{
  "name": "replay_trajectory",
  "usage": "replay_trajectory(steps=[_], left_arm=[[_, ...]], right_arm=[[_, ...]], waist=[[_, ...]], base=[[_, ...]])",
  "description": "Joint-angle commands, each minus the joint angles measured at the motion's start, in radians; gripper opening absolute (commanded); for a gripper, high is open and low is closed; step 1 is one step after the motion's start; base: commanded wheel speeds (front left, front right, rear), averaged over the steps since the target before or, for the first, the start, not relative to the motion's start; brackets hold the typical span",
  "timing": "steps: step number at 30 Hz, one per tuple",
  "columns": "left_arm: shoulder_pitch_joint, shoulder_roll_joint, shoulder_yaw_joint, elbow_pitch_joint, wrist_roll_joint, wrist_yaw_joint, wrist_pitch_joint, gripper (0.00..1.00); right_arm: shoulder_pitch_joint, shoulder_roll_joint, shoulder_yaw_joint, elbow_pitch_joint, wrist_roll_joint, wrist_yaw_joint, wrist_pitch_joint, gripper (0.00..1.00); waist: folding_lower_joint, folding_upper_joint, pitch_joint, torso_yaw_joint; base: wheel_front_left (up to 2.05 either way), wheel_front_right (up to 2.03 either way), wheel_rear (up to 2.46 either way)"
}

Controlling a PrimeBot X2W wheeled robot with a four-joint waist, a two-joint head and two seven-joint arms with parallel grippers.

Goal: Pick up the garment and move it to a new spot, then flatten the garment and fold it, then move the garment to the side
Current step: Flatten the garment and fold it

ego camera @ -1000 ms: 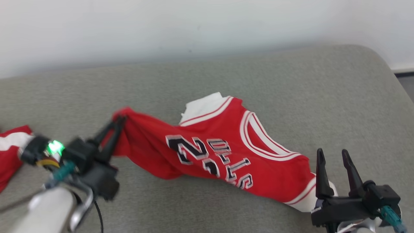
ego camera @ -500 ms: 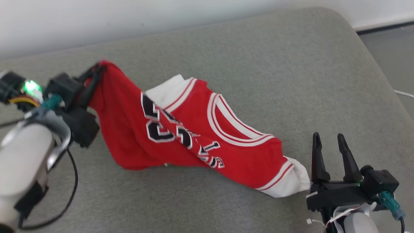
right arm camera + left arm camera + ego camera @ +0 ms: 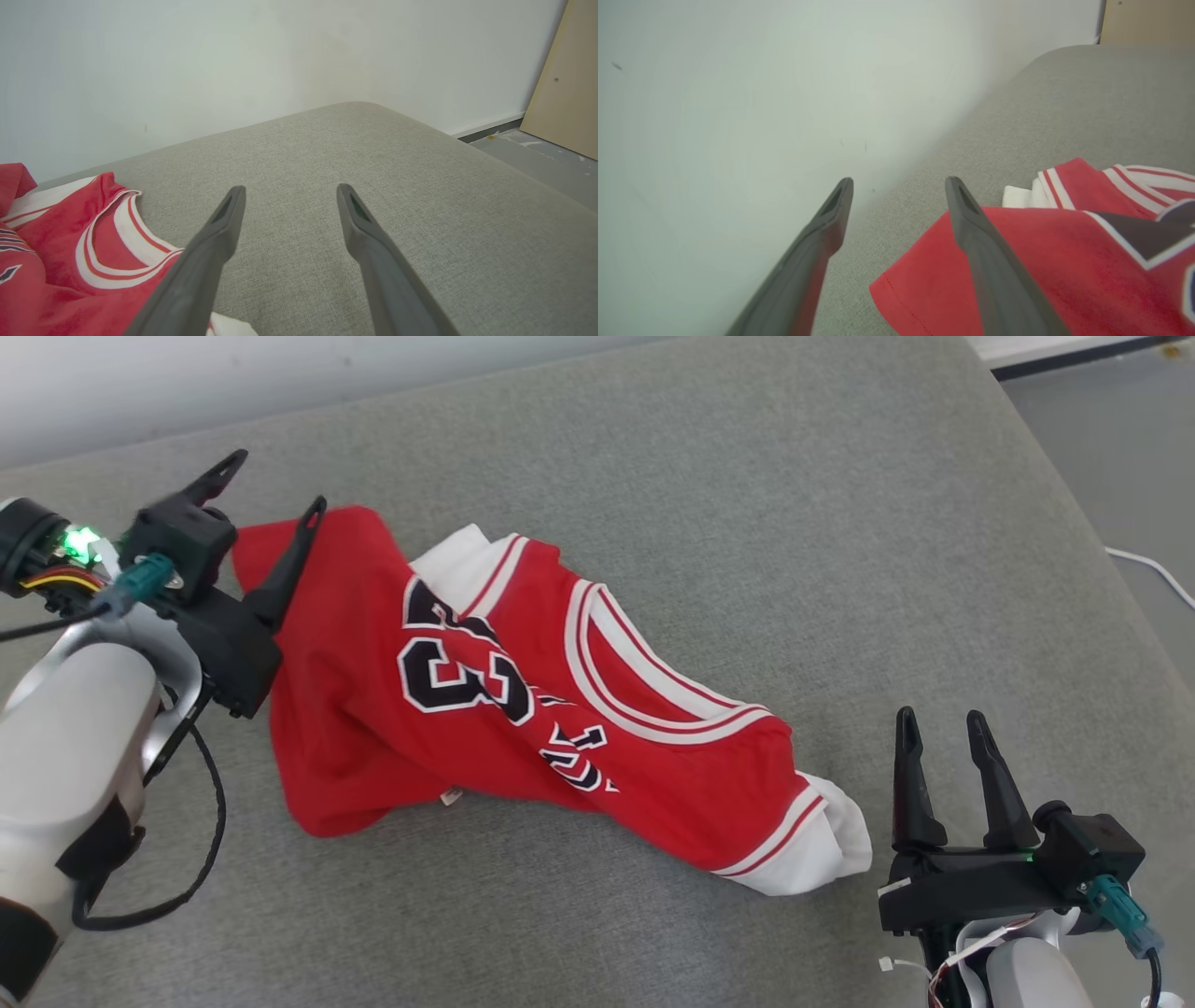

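The garment (image 3: 523, 709), a red jersey with white trim and black lettering, lies crumpled on the grey cushion (image 3: 747, 523), stretched from upper left to lower right. My left gripper (image 3: 277, 478) stands open at the jersey's upper-left corner, one finger over the red cloth, nothing pinched. In the left wrist view the left gripper (image 3: 899, 184) shows spread fingers with the red hem (image 3: 924, 289) under the right one. My right gripper (image 3: 936, 723) is open just right of the jersey's white lower end. In the right wrist view the right gripper (image 3: 288, 191) points over bare cushion, the jersey (image 3: 70, 261) at lower left.
A white wall (image 3: 280, 373) runs along the cushion's far side. The cushion's right edge drops to grey floor (image 3: 1120, 448) with a white cable (image 3: 1153, 574). A tan board (image 3: 565, 84) leans at the right in the right wrist view.
My left gripper has opened and let go of the jersey's corner, which now lies on the cushion. The head camera has swung down and to the right. The right gripper stays open.
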Motion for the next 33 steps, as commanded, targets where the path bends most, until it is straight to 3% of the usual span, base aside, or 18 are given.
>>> replay_trajectory(steps=[1, 6, 17, 33], left_arm=[[0.001, -0.004, 0.015, 0.000, -0.026, 0.002, -0.010, 1.00], [0.080, -0.008, 0.130, -0.109, -0.044, 0.021, -0.016, 1.00], [0.466, -0.046, 0.476, -0.453, 0.067, 0.141, -0.016, 1.00], [0.902, -0.216, 0.805, -0.684, 0.236, 0.170, -0.016, 1.00]], right_arm=[[0.006, 0.004, -0.001, 0.003, -0.005, -0.002, 0.000, 1.00], [0.026, 0.003, -0.012, 0.002, -0.012, -0.002, 0.000, 1.00], [0.070, 0.004, -0.025, -0.002, -0.048, -0.002, 0.000, 1.00], [0.113, 0.003, -0.034, -0.008, -0.070, -0.002, 0.000, 1.00]], waist=[[-0.0002, -0.0001, -0.025, 0.024], [-0.0002, -0.0001, -0.072, 0.069], [-0.0002, -0.0001, -0.163, 0.175], [-0.0002, -0.0001, -0.213, 0.292]], base=[[0.00, 0.00, 0.00], [0.00, 0.00, 0.00], [0.00, 0.00, 0.00], [0.00, 0.00, 0.00]])
